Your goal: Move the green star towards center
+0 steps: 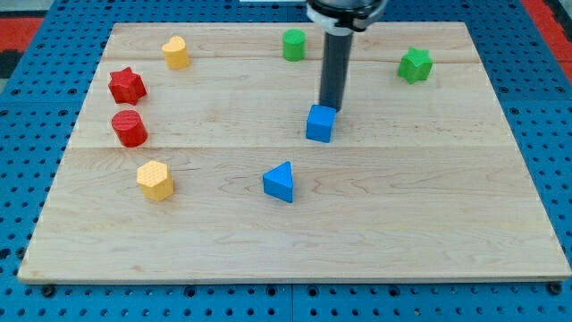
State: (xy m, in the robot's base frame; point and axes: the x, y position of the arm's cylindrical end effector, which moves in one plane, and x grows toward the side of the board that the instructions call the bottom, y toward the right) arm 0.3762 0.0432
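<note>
Eight blocks are sitting on the wooden board (465, 224), going left to right relative to my tip (330, 107): red star (127, 85) and red cylinder (130, 128) far out to the view's left of it, yellow hexagon-ish block (155, 180) left and lower, another yellow block (176, 52) left and higher, blue triangle (280, 182) a bit left and below, green cylinder (293, 44) just left and above, blue cube (320, 123) right under my tip, apparently touching or nearly so, can't tell which. Green star (415, 64) is lying well apart to the view's right and above my tip, near the top right part of the board. Progress judgement: nothing looking done yet, star is sitting far from center and my tip is not near it; whole push is remaining, tip needing to get round to the star's far right/top side first. No gripper here, just a rod, so no open or closed state to report. Arm body above the rod is being cut off by the view's top edge; rod's very end is partly merging with the cube's top edge, exact contact hard to make out. Yellow blocks' shapes are unclear.
</note>
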